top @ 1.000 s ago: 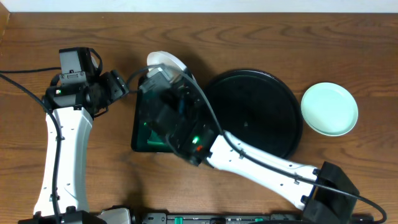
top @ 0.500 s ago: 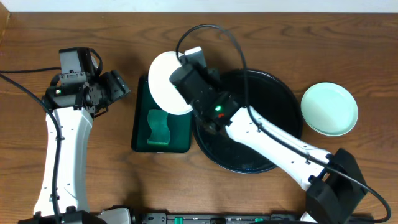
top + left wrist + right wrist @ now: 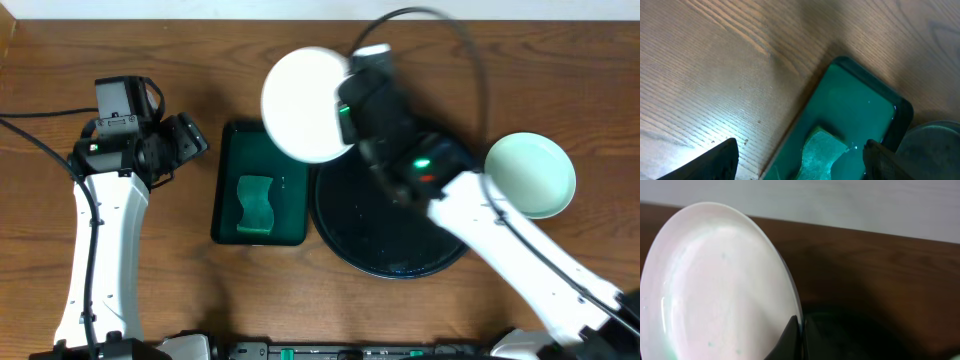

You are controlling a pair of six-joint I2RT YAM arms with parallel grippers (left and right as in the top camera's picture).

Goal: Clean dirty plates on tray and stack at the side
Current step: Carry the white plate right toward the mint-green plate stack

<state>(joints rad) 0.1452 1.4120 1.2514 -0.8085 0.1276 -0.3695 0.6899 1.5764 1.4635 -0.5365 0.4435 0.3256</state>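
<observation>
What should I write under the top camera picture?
Right gripper holds a white plate up near the black tray.

The whole bench [image 3: 120, 60] is taken in from straight above by the overhead view, from well away. From the left wrist the bench is seen close and at a slant — its green tray [image 3: 855, 110] is shared with the overhead. From the right wrist a near-level look is given, very close to the plate [image 3: 715, 295]; plate and black tray [image 3: 855, 335] are shared with the overhead.

Sponge [image 3: 821, 156] lies in green tray [image 3: 879, 89] beside black tray [image 3: 936, 150].
</observation>
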